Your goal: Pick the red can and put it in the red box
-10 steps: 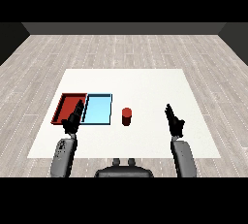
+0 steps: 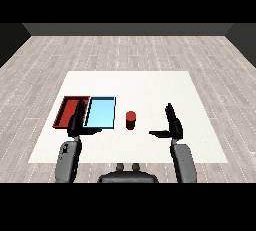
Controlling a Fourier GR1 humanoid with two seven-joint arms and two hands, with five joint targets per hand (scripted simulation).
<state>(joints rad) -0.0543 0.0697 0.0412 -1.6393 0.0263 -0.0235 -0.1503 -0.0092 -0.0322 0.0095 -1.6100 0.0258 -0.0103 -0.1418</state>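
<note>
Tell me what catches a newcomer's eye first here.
The red can stands upright, alone on the white table, just right of the light blue tray, with the red tray beyond that. The right hand hangs open to the can's right, not touching it; the left hand hovers over the trays' near edge.

No writing, label, brand, number or sign can be read anywhere — not on the small red cylindrical can (image 2: 131, 120), the flat red tray (image 2: 64, 112), the flat light blue tray (image 2: 100, 113) or the white table (image 2: 150, 87).
</note>
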